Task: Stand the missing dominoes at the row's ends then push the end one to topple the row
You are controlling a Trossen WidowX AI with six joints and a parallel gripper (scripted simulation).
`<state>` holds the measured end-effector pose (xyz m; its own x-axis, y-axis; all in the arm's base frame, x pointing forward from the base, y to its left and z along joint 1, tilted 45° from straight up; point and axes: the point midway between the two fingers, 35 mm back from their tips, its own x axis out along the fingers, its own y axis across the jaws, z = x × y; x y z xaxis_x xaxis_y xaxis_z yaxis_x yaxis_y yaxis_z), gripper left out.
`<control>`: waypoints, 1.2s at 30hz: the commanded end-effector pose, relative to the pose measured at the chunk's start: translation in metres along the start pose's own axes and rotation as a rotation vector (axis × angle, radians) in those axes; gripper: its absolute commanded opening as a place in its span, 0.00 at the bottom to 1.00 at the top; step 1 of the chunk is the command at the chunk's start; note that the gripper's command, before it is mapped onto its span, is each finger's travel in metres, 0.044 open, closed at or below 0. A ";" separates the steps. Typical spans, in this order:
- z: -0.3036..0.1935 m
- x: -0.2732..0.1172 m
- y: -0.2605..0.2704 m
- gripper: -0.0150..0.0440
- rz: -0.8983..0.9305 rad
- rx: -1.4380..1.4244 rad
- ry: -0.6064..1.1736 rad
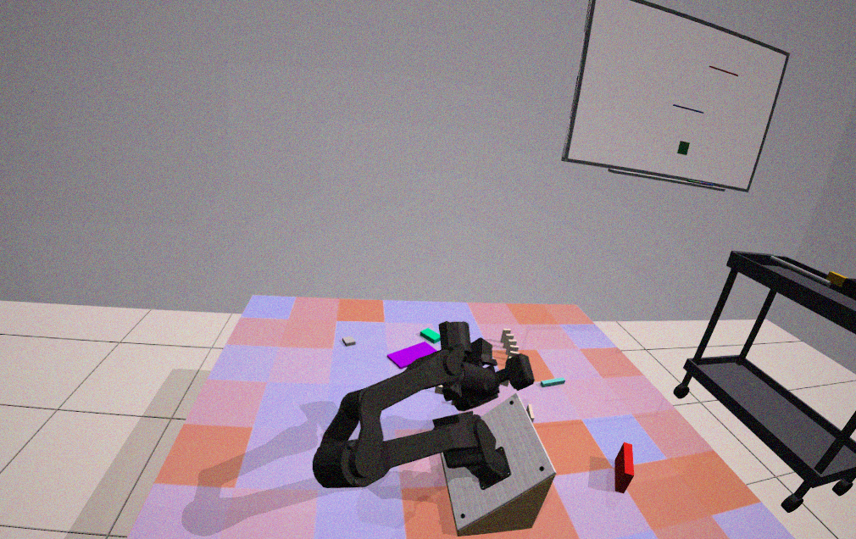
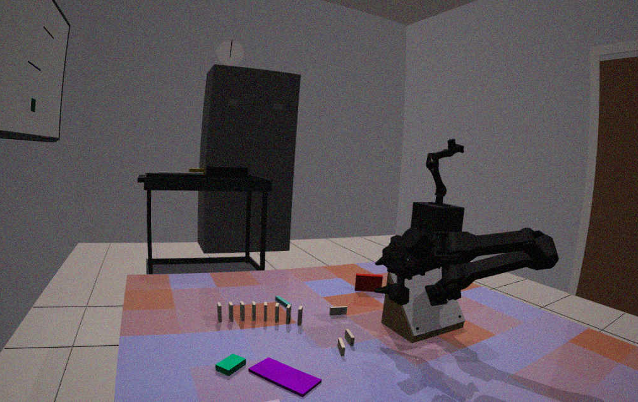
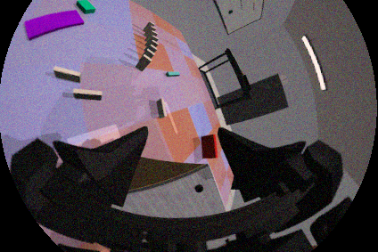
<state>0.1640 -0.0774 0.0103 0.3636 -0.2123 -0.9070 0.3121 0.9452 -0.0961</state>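
Note:
Several cream dominoes stand upright in an evenly spaced row point(image 1: 509, 343) point(image 2: 253, 311) point(image 3: 149, 45). A loose domino point(image 1: 530, 412) point(image 2: 338, 310) point(image 3: 160, 108) rests on its long edge between the row and the arm's base. Two more loose ones lie apart from the row: one domino point(image 2: 349, 337) point(image 3: 87, 94) and another domino point(image 2: 341, 346) point(image 3: 67, 74). In the top view the arm hides much of these two. My gripper point(image 2: 379, 275) point(image 3: 183, 131) is wide open with nothing between the fingers. It is raised near the base, away from every domino.
A purple slab point(image 1: 411, 354) point(image 2: 284, 376) point(image 3: 54, 24) and a green block point(image 1: 429, 335) point(image 2: 230, 363) point(image 3: 86, 6) lie beyond the loose pair. A teal bar point(image 1: 553, 382) point(image 2: 283, 301) point(image 3: 173, 74) lies beside the row. A red block point(image 1: 624, 467) point(image 2: 368, 282) point(image 3: 209, 146) stands near the base.

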 end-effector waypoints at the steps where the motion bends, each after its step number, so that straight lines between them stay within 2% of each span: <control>1: 0.001 0.000 0.000 0.98 0.003 -0.002 0.005; 2: 0.002 0.000 0.000 1.00 0.011 -0.008 0.020; 15: 0.044 0.027 -0.003 1.00 0.288 -0.100 0.354; 26: 0.060 0.092 -0.012 1.00 0.602 -0.083 0.535; 33: 0.050 0.143 -0.017 1.00 0.819 -0.024 0.590; 36: 0.046 0.154 -0.018 1.00 0.864 -0.008 0.595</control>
<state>0.2539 -0.1365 -0.0920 -0.0384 0.6304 -0.7753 0.1418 0.7715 0.6202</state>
